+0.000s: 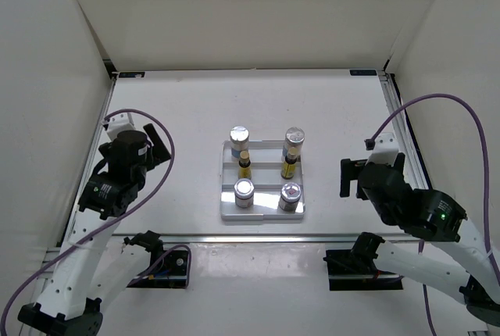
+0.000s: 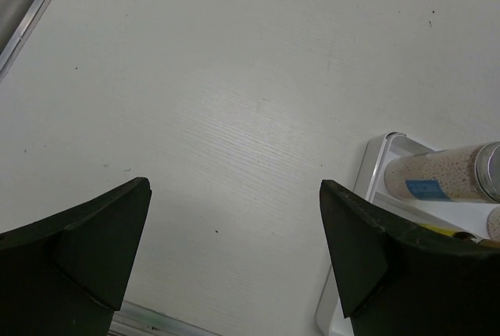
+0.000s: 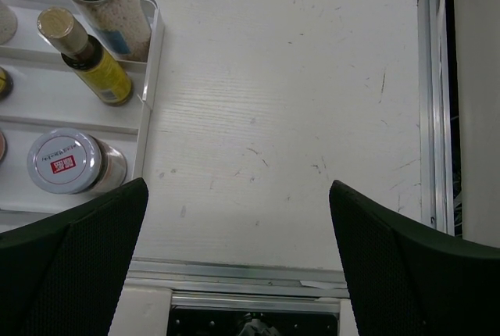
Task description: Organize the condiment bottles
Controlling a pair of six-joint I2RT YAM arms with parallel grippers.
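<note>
Evidently left tool [image 2: 234, 187] and right tool [image 3: 238, 187] gape empty — condiment bottles [image 1: 244, 192] on tray [image 1: 262, 216] between them.

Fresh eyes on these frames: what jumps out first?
The white tray at the centre of the table holds all six bottles in three pairs: tall shakers at the back, tiny yellow bottles in the middle, squat jars in front. The left gripper and right gripper hang open and empty, one off each side of it.
</note>
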